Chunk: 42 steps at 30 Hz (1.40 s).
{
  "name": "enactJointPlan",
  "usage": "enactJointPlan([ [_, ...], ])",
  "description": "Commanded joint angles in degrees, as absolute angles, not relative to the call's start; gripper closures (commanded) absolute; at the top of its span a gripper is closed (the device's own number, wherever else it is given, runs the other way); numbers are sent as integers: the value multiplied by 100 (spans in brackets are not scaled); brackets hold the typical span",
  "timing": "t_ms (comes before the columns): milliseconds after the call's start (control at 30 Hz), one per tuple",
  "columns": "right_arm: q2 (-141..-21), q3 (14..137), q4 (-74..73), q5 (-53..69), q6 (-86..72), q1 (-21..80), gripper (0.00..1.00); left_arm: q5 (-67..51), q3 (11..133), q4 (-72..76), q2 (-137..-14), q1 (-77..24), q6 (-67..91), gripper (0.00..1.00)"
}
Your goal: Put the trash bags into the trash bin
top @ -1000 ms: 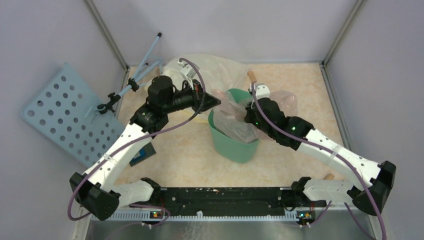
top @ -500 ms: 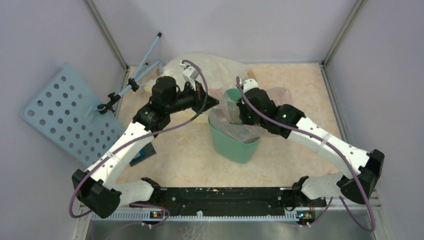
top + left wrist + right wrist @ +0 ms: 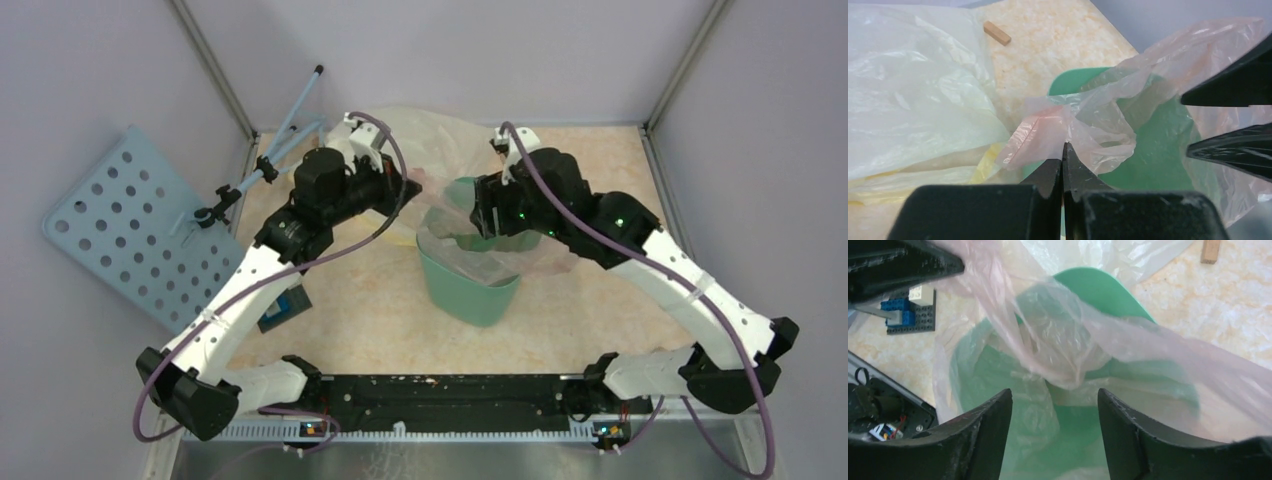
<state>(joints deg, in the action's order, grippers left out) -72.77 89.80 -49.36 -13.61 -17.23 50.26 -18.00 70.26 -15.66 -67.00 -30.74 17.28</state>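
Note:
The mint-green trash bin point(image 3: 470, 285) stands mid-table. The thin pink trash bag point(image 3: 462, 252) hangs partly inside it and spills over the right rim. In the left wrist view my left gripper point(image 3: 1064, 150) is shut, and a fold of the pink bag point(image 3: 1073, 127) is pinched at its tips beside the bin's left rim point(image 3: 1070, 82). My right gripper point(image 3: 1054, 397) is open over the bin's mouth point(image 3: 1098, 285). Nothing is between its fingers, and the bag's film point(image 3: 1068, 340) stretches across in front of them. From above, the left gripper point(image 3: 413, 188) and right gripper point(image 3: 482, 215) face each other across the bin.
A larger pale-yellow bag point(image 3: 430, 130) lies behind the bin, under the left arm. A small wooden block point(image 3: 997, 33) sits on the table beyond it. A blue perforated board point(image 3: 130, 230) and a rod stand point(image 3: 270, 160) lean at the left wall. A dark brick plate point(image 3: 285, 308) lies near the left arm.
My right gripper opened, let go of the pink bag and lifted back out of the bin. The left gripper stayed shut and drew the bag's edge slightly leftward.

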Motion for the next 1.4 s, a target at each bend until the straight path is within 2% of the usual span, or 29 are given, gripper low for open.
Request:
enactJointPlan([
  [0,-6627,9551,-5543,-1533,-1830,5072,34,-1312,7377,-1659,-6538,-3058,1434,100],
  [233,-6022,9777,-6791,-2625,-2147,5076,24,-773,7535,-1915,-6459,-3049,1097,100],
  [533,-5345,8802,-7068,-2888,-2548,5078,17,-540,7587,-2096,-6366,-3049,920,100],
  [567,-5337,8703,-7004,-2838,-2538,5077,19,-513,7621,-2133,-6364,-3043,896,100],
  [600,-5342,8620,-6938,-2817,-2528,5076,27,-492,7672,-2174,-6359,-3040,871,100],
  [633,-5363,8561,-6899,-2820,-2533,5075,38,-457,7702,-2210,-6356,-3043,850,100],
  [667,-5389,8516,-6867,-2796,-2533,5078,43,-409,7731,-2253,-6347,-3042,810,100],
  [767,-5427,8361,-6782,-2665,-2507,5075,48,-138,7849,-2442,-6329,-3041,664,100],
  [867,-5417,8224,-6795,-2577,-2518,5073,62,257,7937,-2699,-6290,-3041,516,100],
  [967,-5353,8101,-6891,-2617,-2559,5076,71,515,7970,-2964,-6267,-3041,427,100],
  [1100,-5333,7988,-7219,-3066,-2759,5078,88,1077,7973,-3335,-6258,-3041,309,100],
  [1267,-5354,7586,-7380,-3246,-2914,5076,91,1447,7863,-3522,-6294,-3033,248,100],
  [1367,-5364,7311,-7333,-3291,-3005,5074,82,1584,7664,-3501,-6379,-3039,250,100],
])
